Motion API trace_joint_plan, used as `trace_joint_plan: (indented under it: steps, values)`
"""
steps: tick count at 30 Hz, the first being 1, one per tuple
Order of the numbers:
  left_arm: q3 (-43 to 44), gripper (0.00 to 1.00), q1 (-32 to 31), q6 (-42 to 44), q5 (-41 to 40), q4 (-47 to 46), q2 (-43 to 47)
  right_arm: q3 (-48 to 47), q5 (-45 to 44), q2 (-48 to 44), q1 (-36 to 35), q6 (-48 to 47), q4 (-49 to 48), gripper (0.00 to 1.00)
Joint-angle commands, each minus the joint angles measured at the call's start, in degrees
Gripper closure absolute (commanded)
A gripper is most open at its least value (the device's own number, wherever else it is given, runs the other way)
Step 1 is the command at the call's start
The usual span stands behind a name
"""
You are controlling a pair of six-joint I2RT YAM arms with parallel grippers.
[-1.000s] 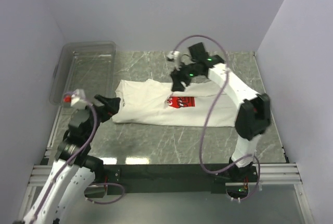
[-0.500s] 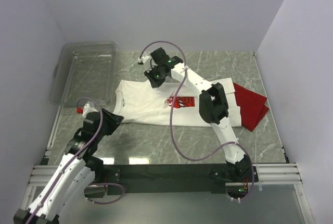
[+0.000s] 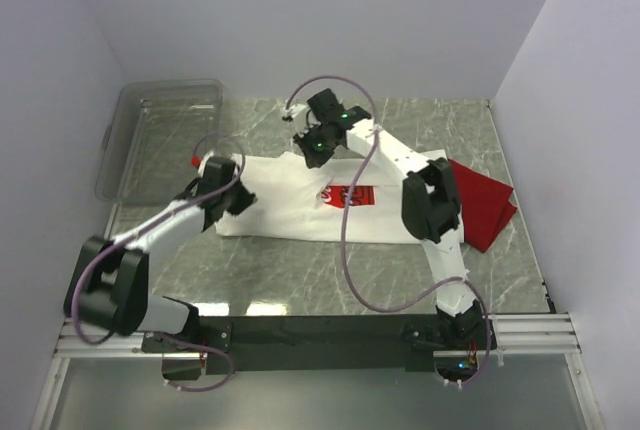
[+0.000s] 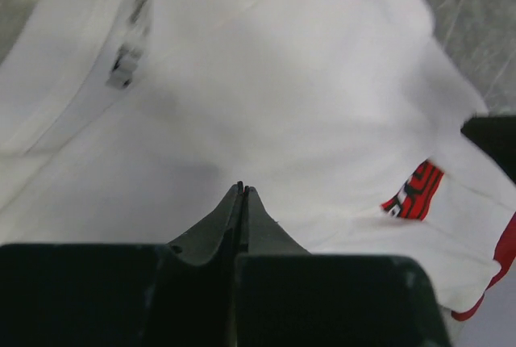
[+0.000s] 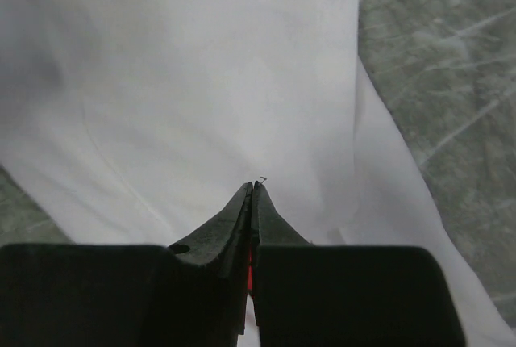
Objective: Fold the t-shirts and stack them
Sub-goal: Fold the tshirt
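Note:
The white t-shirt [image 3: 290,200] lies spread flat across the marble table, its red chest print [image 3: 350,195] facing up. To its right the red t-shirt [image 3: 487,205] lies partly tucked under the white one's edge. My left gripper [image 3: 240,200] is over the white shirt's left part, jaws shut with the tips together [image 4: 243,188] just above the cloth [image 4: 282,81]; the print [image 4: 413,191] shows ahead to the right. My right gripper [image 3: 312,150] is at the shirt's far edge, shut too [image 5: 252,185], with white cloth [image 5: 201,81] under it. No cloth shows between either pair of fingers.
A clear plastic bin [image 3: 165,135] stands at the far left corner. Lilac walls close in the left, back and right. The right arm's elbow [image 3: 430,205] hangs over the shirt's right part. Bare marble [image 3: 330,270] runs along the near side.
Both grippers went from open to shut. The left arm came down over the shirt's left part. The right gripper shifted left along the far edge, uncovering the red shirt.

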State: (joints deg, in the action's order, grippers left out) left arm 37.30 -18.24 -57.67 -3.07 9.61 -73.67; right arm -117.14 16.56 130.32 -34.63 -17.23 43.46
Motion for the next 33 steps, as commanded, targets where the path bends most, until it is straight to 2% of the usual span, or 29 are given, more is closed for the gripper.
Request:
trace_joint_plan:
  steps: [1, 6, 13, 25, 33]
  values:
    - [9.4, 0.97, 0.0, 4.0, -0.8, -5.7, -8.4, 3.8, 4.8, -12.0, 3.0, 1.4, -0.7, 0.94]
    - [21.1, 0.98, 0.0, 6.3, -0.3, -0.9, -22.8, 14.7, 10.2, -24.1, 7.5, 3.0, -3.7, 0.94]
    - [29.1, 0.98, -0.3, 9.1, -0.1, 3.8, -32.7, 27.6, 14.5, -34.9, 15.7, 3.8, -6.6, 0.94]
    - [42.0, 0.96, -0.5, 13.8, -1.1, 12.2, -46.8, 33.9, 21.1, -45.6, 26.1, 6.3, -8.7, 0.93]
    - [64.4, 0.95, 0.1, 15.1, -0.1, 21.3, -60.8, 37.6, 23.2, -50.3, 30.3, 7.1, -10.4, 0.89]
